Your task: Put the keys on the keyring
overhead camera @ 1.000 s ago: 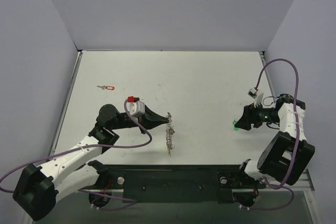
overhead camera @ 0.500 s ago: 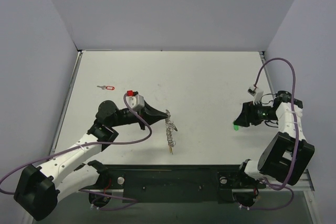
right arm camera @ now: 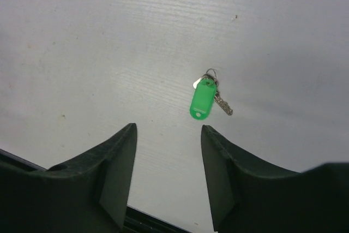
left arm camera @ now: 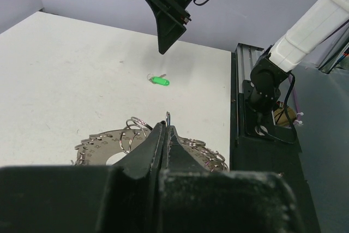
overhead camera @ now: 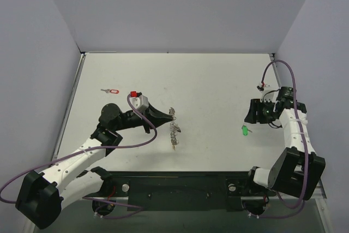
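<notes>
The keyring [overhead camera: 174, 129], a flat toothed silvery disc hung with small wire rings, hangs tilted well above the table at centre left. My left gripper [overhead camera: 168, 117] is shut on one of its small rings; in the left wrist view the jaws [left arm camera: 165, 127] pinch that ring, with the disc [left arm camera: 98, 144] behind them. The green-headed key [overhead camera: 245, 130] lies flat on the table at the right. Above it and slightly farther back, my right gripper [overhead camera: 250, 116] hangs open and empty. In the right wrist view the green key [right arm camera: 203, 97] lies beyond the gripper [right arm camera: 168, 129]. The red-headed key [overhead camera: 112, 90] lies far left.
Grey walls close off the table on the left, back and right. The black base rail [overhead camera: 180, 186] with both arm mounts runs along the near edge. The right arm's cable [overhead camera: 283, 69] loops close to the right wall.
My right gripper has drawn slightly back from the green key, which stays on the table, and its jaws have narrowed a little. The left arm has shifted the keyring slightly farther back.
</notes>
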Available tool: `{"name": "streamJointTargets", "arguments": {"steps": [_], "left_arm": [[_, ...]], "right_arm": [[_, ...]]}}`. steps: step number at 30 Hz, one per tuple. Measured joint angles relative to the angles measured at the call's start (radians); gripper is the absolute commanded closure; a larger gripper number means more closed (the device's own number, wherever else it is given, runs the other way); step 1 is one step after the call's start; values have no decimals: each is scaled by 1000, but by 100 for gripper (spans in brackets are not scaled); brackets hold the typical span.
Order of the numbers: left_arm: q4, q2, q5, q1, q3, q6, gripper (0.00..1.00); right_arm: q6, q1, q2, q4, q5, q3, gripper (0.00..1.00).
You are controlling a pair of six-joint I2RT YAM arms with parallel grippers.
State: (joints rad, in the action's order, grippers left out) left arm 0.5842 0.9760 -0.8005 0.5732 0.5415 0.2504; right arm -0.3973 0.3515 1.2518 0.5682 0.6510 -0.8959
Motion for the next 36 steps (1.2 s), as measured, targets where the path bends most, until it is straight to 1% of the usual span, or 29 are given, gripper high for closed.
{"name": "streamJointTargets", "arguments": {"steps": [1,2,5,6,10,16,20,27,36], "left_arm": [[0,0,0,0,0,0,100],[0,0,0,0,0,0,100],[-6,0,0,0,0,-4,100],[-8,0,0,-1,0,-7,100],[-15,0,-1,-8,0,-12,100],[-17,1,-8,-16,0,-19,100],[-17,2,-9,-18,0,-19,100],[-17,2,-13,-19,0,-22,100],[-21,2,-17,-19,0,-25,100]], "right_arm": [[24,-16,2,-15,-27,6,64],[63,-26,12,-31,-68,10,66],[122,-25,59,-63,-129,8,69],[142,-25,88,-71,-145,6,71],[193,-27,202,-86,-180,-19,74],[227,-37,362,-80,-182,-120,74],[233,-51,430,-68,-181,-163,73],[233,-64,499,-33,-181,-203,73],[225,-64,536,2,-182,-205,75]]}}
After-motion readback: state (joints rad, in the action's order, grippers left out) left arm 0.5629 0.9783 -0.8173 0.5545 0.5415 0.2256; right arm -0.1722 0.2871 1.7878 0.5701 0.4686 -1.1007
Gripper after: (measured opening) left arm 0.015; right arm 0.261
